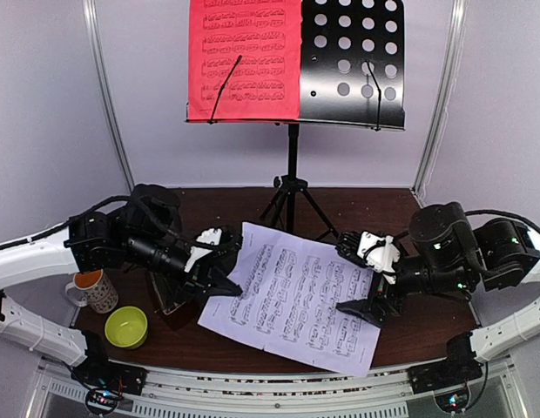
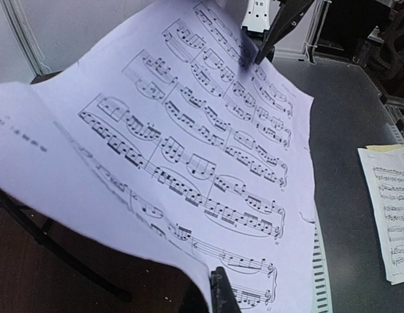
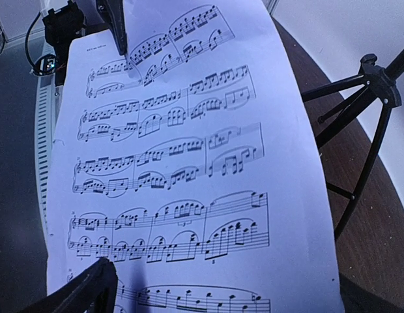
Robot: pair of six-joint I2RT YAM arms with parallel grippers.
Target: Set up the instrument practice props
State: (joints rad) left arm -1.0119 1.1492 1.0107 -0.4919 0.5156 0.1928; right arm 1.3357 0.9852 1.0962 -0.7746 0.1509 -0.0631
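- The white music sheet (image 1: 296,296) is held up above the dark brown table (image 1: 374,205), near the middle of its front edge and turned at a slant; it is a plain white page printed with rows of black staves, slurred runs of notes and bar lines; its right part is off the wood, and its left edge is raised and curls upward.
- The left gripper (image 1: 225,286) is closed on that raised left edge; in the left wrist view the paper bows up close to the lens and one dark finger (image 2: 218,293) shows just under the page's near corner.
- The right gripper (image 1: 367,305) stands with its jaws spread wide over the sheet's right edge and has hold of nothing; in the right wrist view one finger (image 3: 117,26) touches the printed face near one end of the page and the other (image 3: 85,287) sits far off toward the other end, with several staves between them.
- The red music sheet (image 1: 244,57) stands upright on the left half of the stand's desk, its lower edge on the ledge; it bears the same kind of black notation, and a thin wire arm crosses its lower part.
- The black music stand (image 1: 292,165) is at the back edge of the table, behind the white sheet; the right half of its perforated desk (image 1: 331,109) is bare metal with rows of round holes; its tripod legs (image 3: 371,85) splay out on the wood.
- A patterned mug (image 1: 96,290) with an orange inside and a lime-green bowl (image 1: 126,326) sit near the table's front-left corner, beside the left arm.
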